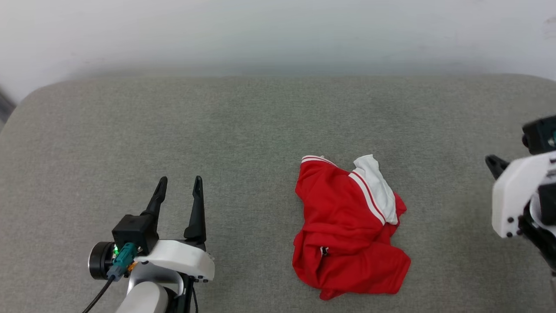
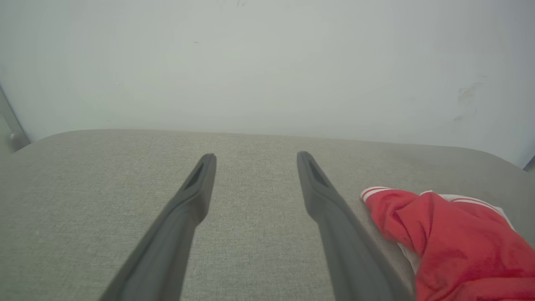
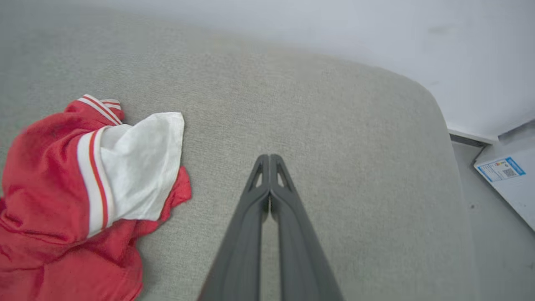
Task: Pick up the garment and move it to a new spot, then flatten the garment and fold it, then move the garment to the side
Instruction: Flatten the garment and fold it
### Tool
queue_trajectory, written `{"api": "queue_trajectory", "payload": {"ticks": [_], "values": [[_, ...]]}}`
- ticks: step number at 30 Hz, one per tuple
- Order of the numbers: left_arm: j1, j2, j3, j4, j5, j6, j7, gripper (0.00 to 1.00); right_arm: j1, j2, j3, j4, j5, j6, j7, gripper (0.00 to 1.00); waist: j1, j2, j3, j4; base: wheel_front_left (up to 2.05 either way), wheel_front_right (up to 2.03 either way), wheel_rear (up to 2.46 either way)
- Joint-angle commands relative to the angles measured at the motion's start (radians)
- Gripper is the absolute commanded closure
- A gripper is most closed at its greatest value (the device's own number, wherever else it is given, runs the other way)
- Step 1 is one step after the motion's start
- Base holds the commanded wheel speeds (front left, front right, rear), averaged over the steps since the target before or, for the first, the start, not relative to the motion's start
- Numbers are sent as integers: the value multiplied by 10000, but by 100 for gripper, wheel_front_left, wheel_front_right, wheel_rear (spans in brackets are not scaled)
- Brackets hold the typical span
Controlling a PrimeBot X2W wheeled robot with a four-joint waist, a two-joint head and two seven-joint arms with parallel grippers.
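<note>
1. We hold our left gripper (image 1: 180,179) wide open and empty above the grey padded surface (image 1: 243,121).
2. Our right gripper (image 3: 269,158) is pressed fully closed on nothing.
3. The garment (image 1: 347,226) lies crumpled between the two grippers, touching neither.
4. Risk: if we reach in with closed fingers, we merely shove the heap. If we pinch the bunched folds, we may lift several layers together.
</note>
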Motion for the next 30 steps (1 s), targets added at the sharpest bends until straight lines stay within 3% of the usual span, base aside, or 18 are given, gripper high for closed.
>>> {"api": "queue_trajectory", "payload": {"ticks": [1, 4, 9, 15, 16, 17, 18, 30], "values": [[117, 17, 30, -55, -44, 66, -51, 0, 566, 184, -388, -190, -3, -3, -27, 100, 0, 0, -83, -215, 0, 0, 0], [261, 28, 72, -143, -59, 146, -49, 0, 1642, 666, -1290, -427, -127, -3, -441, 100, 0, 0, -153, -358, 0, 0, 0], [466, 11, 131, -238, -172, 226, -52, 0, 3199, 1870, -2446, -226, -372, -5, -2145, 100, 0, 0, -258, -433, 0, 0, 0], [698, 116, 254, -375, -276, 353, -11, 0, 3978, 2727, -2590, 230, -482, -3, -4062, 100, 0, 0, -370, -532, 0, 0, 0], [737, 144, 266, -392, -292, 366, 13, 0, 3995, 2772, -2583, 257, -559, -3, -4331, 85, 0, 0, -389, -548, 0, 0, 0], [765, 152, 261, -416, -295, 385, 42, 0, 3964, 2804, -2556, 289, -576, -3, -4579, 29, 0, 0, -412, -552, 0, 0, 0], [781, 159, 253, -446, -298, 405, 59, 0, 3919, 2845, -2529, 328, -551, -3, -4770, 0, 0, 0, -432, -552, 0, 0, 0], [743, 223, 109, -636, -308, 431, 221, 0, 3259, 2732, -2469, 611, -522, -3, -5051, 0, 0, 0, -496, -214, 0, 0, 0]]}}
